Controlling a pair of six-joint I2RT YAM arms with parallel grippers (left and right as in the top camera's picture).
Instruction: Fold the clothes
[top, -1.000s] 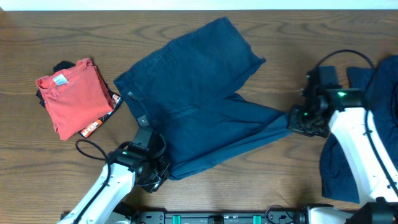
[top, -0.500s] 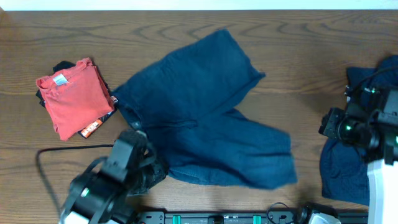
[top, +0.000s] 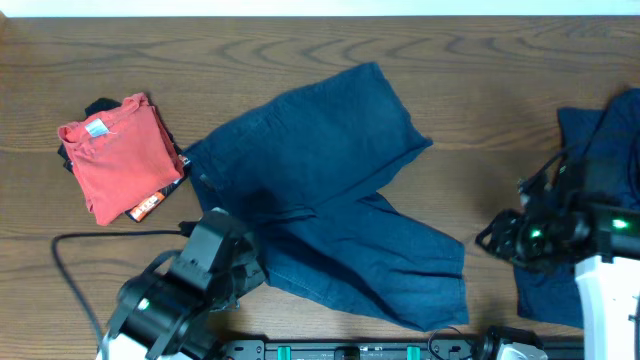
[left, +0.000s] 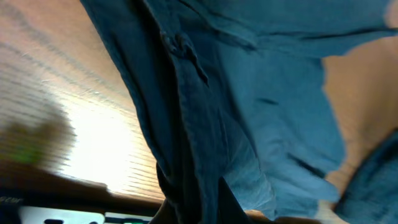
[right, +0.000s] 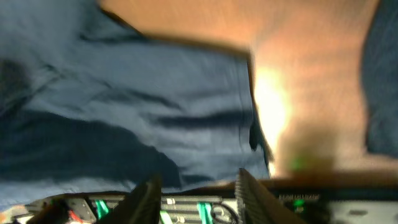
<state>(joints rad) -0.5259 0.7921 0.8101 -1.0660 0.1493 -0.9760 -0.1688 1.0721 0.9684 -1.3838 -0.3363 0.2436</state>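
Dark navy shorts (top: 330, 190) lie spread across the middle of the wooden table, one leg toward the back, the other toward the front right. My left gripper (top: 250, 268) is at their front-left waistband corner; in the left wrist view it (left: 199, 208) is shut on the shorts (left: 249, 106), with cloth pinched between the fingers. My right gripper (top: 490, 240) hovers just right of the front leg's hem, open and empty (right: 199, 179), with the shorts (right: 124, 106) below it. A second navy garment (top: 600, 140) lies at the right edge, partly under the right arm.
A small red folded shirt (top: 118, 155) with a white neck label lies on dark items at the left. The table's front edge with a black rail (top: 350, 350) runs just below the shorts. The second garment also shows in the right wrist view (right: 382, 81).
My right gripper let go of the shorts' leg and moved toward the front. The leg now lies flat toward the front right. My left arm rose.
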